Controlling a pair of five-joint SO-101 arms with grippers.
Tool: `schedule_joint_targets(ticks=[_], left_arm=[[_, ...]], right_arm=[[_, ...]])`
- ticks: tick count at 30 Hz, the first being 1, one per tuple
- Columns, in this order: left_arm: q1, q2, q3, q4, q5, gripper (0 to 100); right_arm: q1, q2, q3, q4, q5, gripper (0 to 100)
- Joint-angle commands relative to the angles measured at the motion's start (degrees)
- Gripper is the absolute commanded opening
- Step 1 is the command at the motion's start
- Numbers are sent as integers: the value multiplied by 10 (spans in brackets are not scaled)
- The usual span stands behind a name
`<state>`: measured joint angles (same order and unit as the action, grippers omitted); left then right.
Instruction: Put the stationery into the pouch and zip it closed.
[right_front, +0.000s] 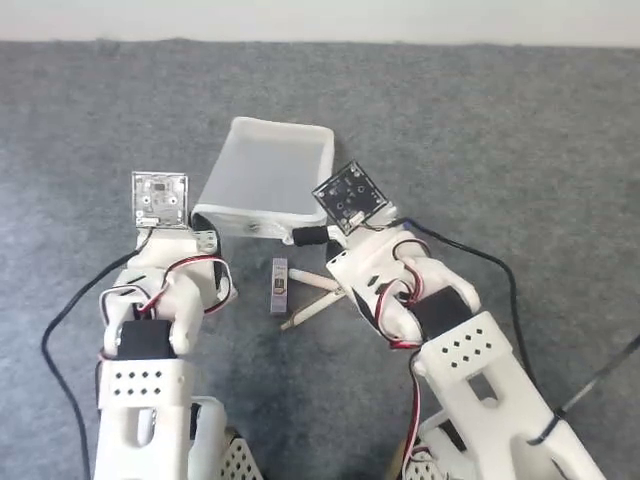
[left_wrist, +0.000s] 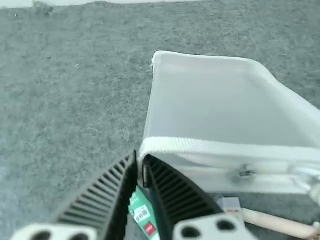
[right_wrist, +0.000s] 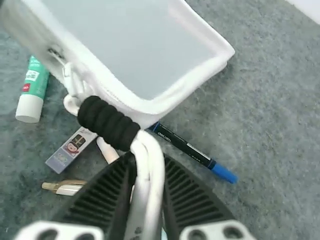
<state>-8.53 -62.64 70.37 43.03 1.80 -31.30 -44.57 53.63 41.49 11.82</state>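
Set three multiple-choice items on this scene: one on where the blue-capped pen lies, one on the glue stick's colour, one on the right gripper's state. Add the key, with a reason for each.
1. Where is the blue-capped pen?
A. On the grey mat beside the pouch
B. Inside the pouch
C. Lying on top of the pouch

2. What colour is the glue stick?
A. Red and black
B. Green and white
C. All yellow

3. What state is the right gripper in?
A. Open above the mat
B. Shut on the pen
C. Shut on the pouch's strap

Key:
1 A: the pen lies flat on the mat, one end at the pouch's rim.
2 B: its body is green with a white end.
3 C: the white strap runs between the closed fingers, in the right wrist view.
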Motion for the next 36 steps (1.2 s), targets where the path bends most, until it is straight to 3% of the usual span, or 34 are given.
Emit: schedule_joint_targets(ticks=[1, 22, 36], left_arm=[[-12, 1, -41, 0, 11, 11], [-37, 1, -44, 0, 14, 11], [-34, 1, -43, 0, 14, 11]], right_arm=[[18, -29, -7, 7, -4, 6], [139, -30, -30, 32, -65, 6], [170, -32, -39, 34, -90, 6]])
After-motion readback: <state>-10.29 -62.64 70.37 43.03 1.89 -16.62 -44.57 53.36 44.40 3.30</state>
